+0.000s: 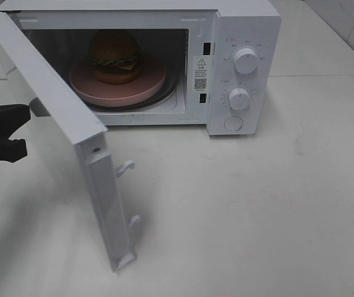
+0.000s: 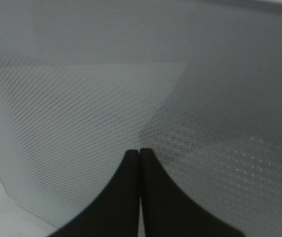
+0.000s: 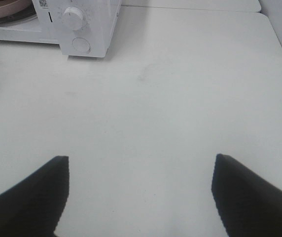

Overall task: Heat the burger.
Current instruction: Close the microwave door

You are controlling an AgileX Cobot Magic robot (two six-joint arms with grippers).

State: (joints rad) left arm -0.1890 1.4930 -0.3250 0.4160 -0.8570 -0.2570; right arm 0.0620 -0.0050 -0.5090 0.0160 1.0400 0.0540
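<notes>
The burger [image 1: 115, 57] stands on a round pink plate [image 1: 118, 88] inside the white microwave [image 1: 245, 25]. The microwave door [image 1: 47, 86] stands wide open, swung out toward the front left. My left gripper [image 1: 23, 114] is behind the door on its outer side. In the left wrist view it [image 2: 140, 153] is shut and empty, its tips right at the door's dotted window [image 2: 131, 89]. My right gripper [image 3: 140, 168] is open and empty above the bare table, out of the exterior high view.
The microwave panel carries two white knobs [image 1: 246, 60] [image 1: 239, 98] and a round button [image 1: 233, 123]. The right wrist view shows the panel corner [image 3: 89, 24] and a bit of the pink plate [image 3: 3, 7]. The white table [image 1: 257, 216] spreads in front.
</notes>
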